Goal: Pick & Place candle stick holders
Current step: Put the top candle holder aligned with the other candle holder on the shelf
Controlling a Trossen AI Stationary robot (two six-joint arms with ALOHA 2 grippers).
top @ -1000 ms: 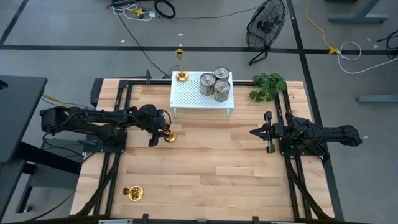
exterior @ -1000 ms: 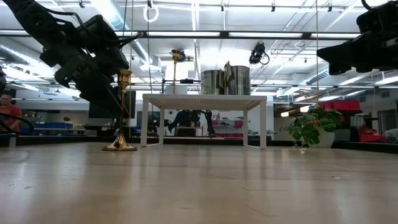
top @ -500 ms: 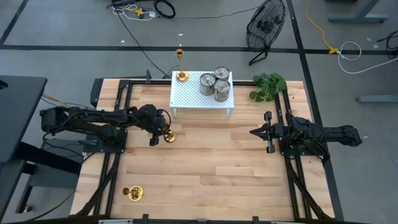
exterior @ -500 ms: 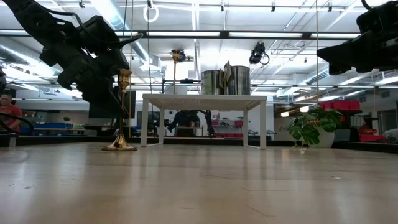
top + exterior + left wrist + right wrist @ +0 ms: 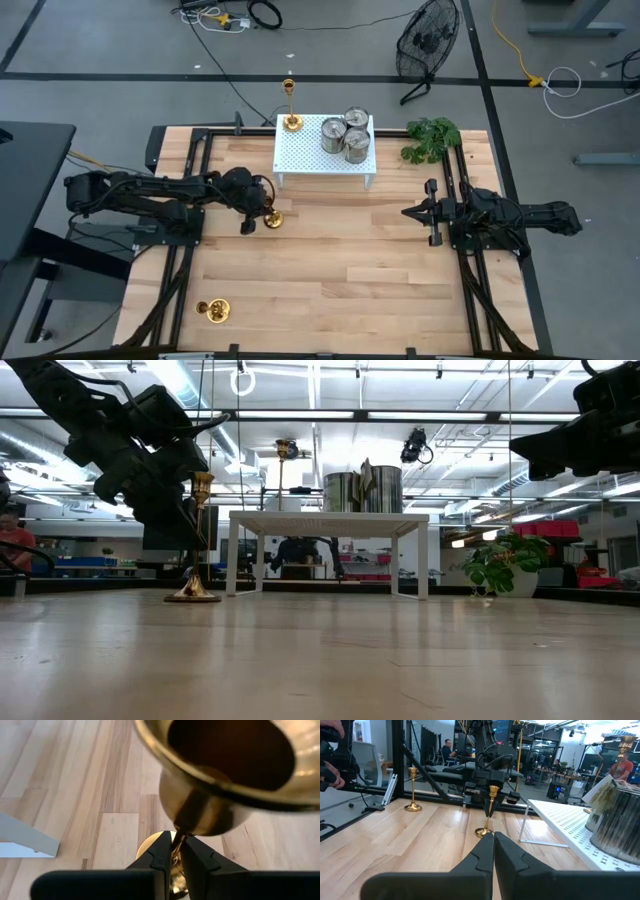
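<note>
A gold candle stick holder [image 5: 272, 218] stands upright left of the table's middle, its round base [image 5: 192, 597] on the wood. My left gripper [image 5: 256, 212] is shut on it. A second gold holder [image 5: 213, 311] stands at the near left. A third one [image 5: 291, 121] stands on the far left corner of the white perforated rack [image 5: 310, 158]. The squat silver holders [image 5: 345, 135] also sit on that rack. My right gripper [image 5: 415, 212] hangs shut and empty at the right. My left gripper pinches the holder's slim stem [image 5: 177, 840] between its two fingers [image 5: 160, 855], below the cup [image 5: 225, 765]. The fingers come slanting down from the table's left. The holder stays upright with its base on the table.
A green leafy plant [image 5: 432, 138] lies at the far right, beside the rack. Bare wood stretches across the middle and near right of the table. People show in the room beyond the table in the low and right wrist views.
</note>
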